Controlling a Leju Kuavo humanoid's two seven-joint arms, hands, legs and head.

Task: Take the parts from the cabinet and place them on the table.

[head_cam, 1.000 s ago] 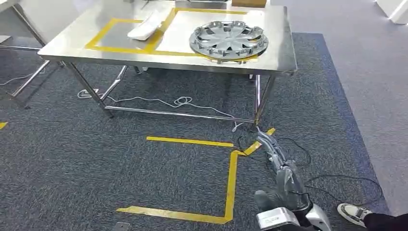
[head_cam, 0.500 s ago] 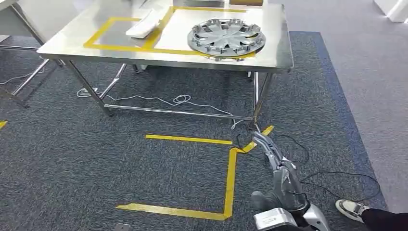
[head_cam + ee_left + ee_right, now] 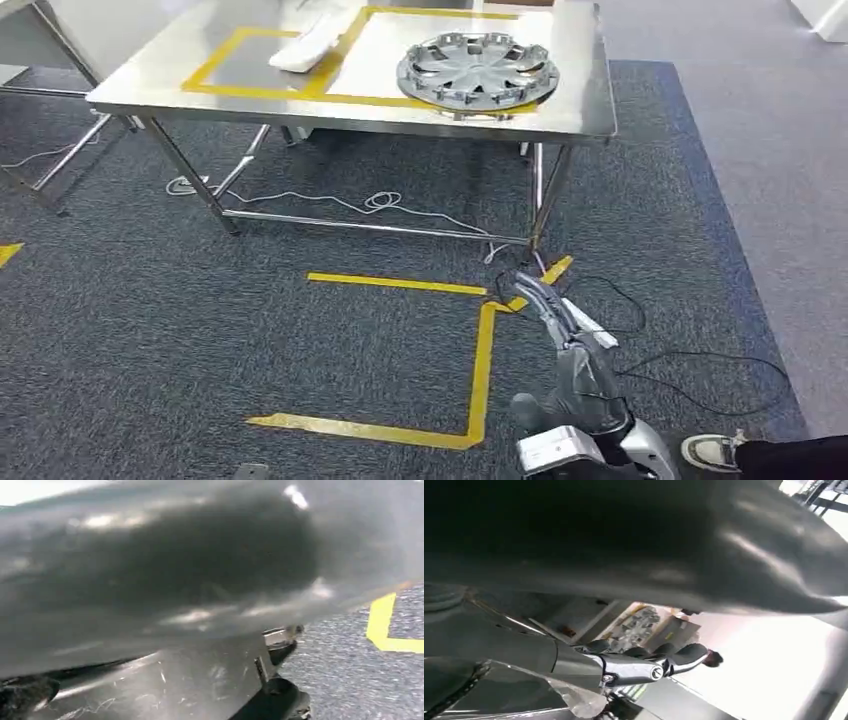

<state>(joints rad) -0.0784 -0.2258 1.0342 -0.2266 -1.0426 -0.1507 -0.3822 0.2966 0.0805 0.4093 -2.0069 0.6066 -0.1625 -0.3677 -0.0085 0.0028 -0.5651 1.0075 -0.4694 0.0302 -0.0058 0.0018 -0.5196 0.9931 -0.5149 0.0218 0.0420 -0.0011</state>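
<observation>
No legible text; hubcap (image 3: 477, 70) on table (image 3: 150, 85).

I see a steel table (image 3: 150, 85) on dark carpet (image 3: 200, 330), yellow floor tape (image 3: 478, 370), and loose cables (image 3: 380, 205) beneath.

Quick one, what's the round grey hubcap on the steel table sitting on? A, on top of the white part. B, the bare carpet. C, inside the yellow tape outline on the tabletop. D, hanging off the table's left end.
C: the hubcap lies on the table within the yellow tape outline, apart from the white part.
</observation>
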